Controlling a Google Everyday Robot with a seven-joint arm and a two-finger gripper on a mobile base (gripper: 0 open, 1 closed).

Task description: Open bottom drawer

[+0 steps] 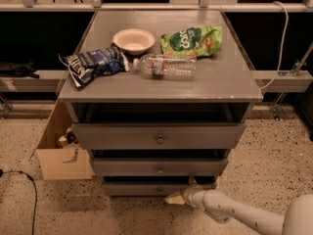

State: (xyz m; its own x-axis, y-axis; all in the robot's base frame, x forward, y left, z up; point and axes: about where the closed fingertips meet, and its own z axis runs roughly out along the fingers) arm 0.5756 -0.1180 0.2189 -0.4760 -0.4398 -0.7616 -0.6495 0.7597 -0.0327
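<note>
bottom drawer: approach made, pull not yet done

the bottom drawer (132, 188) is the lowest and narrowest front of the gray cabinet (234, 82), just above the floor. its front sits back under the middle drawer (122, 167), with only a thin dark gap along its top edge. by my reading it is shut or close to it, and no interior shows.

the gripper (178, 196) is at the foot of the cabinet, low against the bottom drawer front and just right of its small round knob (159, 191). the arm (234, 214) reaches in from the cabinet's lower right. the gripper is spread and has no hold on the knob.

done, by judgement: the reach down to the correct drawer. left: securing the knob or the front edge, then drawing the drawer straight out from the cabinet.

on the cabinet's tabletop lie a bowl (133, 39), a plastic bottle (166, 65) on its side and two snack bags, none involved. a cardboard box (61, 160) stands at the cabinet's left side, apart from the drawer's path.
</note>
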